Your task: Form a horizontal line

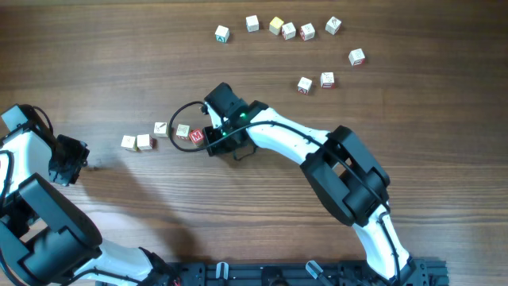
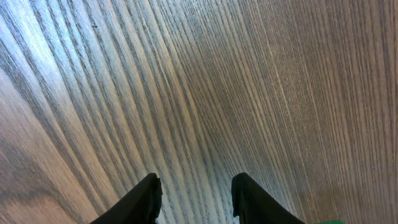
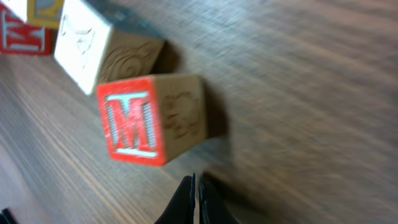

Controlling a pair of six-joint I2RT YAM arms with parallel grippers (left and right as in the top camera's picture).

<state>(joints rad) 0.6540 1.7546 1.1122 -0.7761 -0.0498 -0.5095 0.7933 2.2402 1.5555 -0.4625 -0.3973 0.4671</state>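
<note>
Horizontal line (image 1: pixel 161 129): five small wooden letter cubes, left of centre in the overhead frame. The two leftmost touch, the third sits a little higher, and the row ends at the right in the red M cube (image 3: pixel 152 118). Right gripper (image 3: pixel 195 185): fingers pressed together, holding nothing, just beside the red M cube. Left gripper (image 2: pixel 196 190): fingers apart over bare table (image 2: pixel 249 74), far left, well apart from the row. Loose cubes (image 1: pixel 307 32): nine, scattered upper right.
</note>
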